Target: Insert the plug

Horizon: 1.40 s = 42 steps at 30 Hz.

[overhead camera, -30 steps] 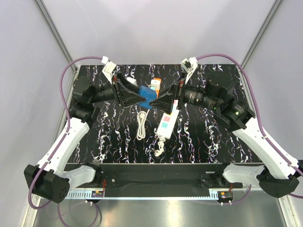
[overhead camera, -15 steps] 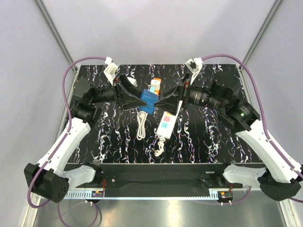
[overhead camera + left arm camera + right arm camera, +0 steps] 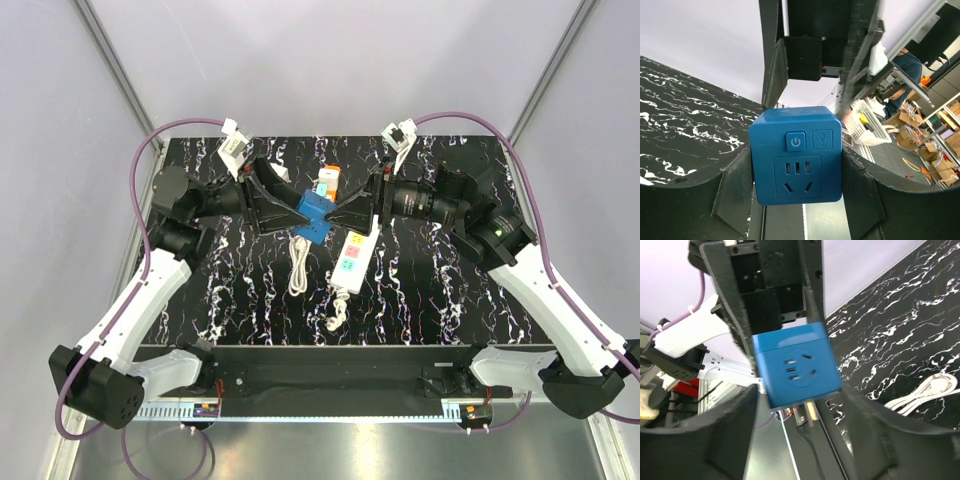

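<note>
**Fig. 1. Mid-air transfer of the plug before insertion.** The plug [image 3: 313, 213], a blue cube, hangs above the counter [image 3: 420, 290], up and to the left of the white power strip [image 3: 352, 258], and touches neither. The left pincer [image 3: 303, 212] pinches it by 2 opposite side faces; in the left wrist view both fingers [image 3: 735, 192] lie flat against the cube [image 3: 796, 156]. The right pincer [image 3: 340, 214] faces it from the other side with its fingers straddling the cube [image 3: 796, 365]. They do not bear on it yet.

To do this step well, the right fingers should seat squarely on the same 2 side faces, clear of the left fingers. The left pincer should let go only once that hold is firm. What look like metal pins show under the cube in the right wrist view, so the new hold should leave that face free. It should also keep the face level enough to meet 1 socket of the strip without twisting.
</note>
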### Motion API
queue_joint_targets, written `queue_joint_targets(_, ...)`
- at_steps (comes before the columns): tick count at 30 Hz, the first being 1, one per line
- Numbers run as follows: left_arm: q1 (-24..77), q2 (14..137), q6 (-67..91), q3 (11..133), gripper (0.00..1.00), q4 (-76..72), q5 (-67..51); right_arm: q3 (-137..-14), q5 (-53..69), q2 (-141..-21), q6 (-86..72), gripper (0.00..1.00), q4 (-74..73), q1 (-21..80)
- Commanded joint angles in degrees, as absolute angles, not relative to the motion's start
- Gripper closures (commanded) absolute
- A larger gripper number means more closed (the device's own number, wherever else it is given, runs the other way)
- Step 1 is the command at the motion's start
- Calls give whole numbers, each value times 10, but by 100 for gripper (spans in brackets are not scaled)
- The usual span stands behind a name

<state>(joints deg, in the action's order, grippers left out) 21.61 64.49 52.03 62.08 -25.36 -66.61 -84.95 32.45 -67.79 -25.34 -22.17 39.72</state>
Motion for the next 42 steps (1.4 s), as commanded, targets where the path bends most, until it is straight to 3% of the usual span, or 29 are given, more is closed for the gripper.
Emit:
queue_joint_targets(1, 231, 643, 522, 658, 100, -305, -671, -837, 359, -672, -265, 33, -177, 403)
queue_joint_targets(4, 235, 650, 469, 671, 100, -257, -664, -832, 347, -665, -258, 21, -180, 399)
queue_joint_targets(5, 236, 652, 441, 677, 100, -191, -662, -831, 324, -656, -258, 13, -184, 396)
queue_joint_targets(6, 236, 658, 411, 685, 100, -149, -657, -826, 309, -650, -262, 12, -190, 392)
queue_joint_targets(11, 236, 689, 155, 771, 100, 185, -543, -782, 96, -600, -299, 8, -234, 379)
queue_joint_targets(15, 235, 715, 100, 773, 100, 240, -433, -726, 4, -584, -337, 8, -271, 368)
queue_joint_targets(20, 245, 759, 19, 760, 100, 247, -303, -694, -62, -603, -368, 12, -302, 326)
queue_joint_targets(26, 292, 793, -169, 788, 100, 254, -245, -667, 59, -713, -338, 20, -297, 217)
queue_joint_targets(36, 303, 853, -370, 806, 100, 186, -338, -737, 128, -940, -293, 41, -251, 141)
queue_joint_targets(42, 303, 918, -420, 823, 100, 174, -390, -817, 187, -1063, -281, 44, -221, 97)
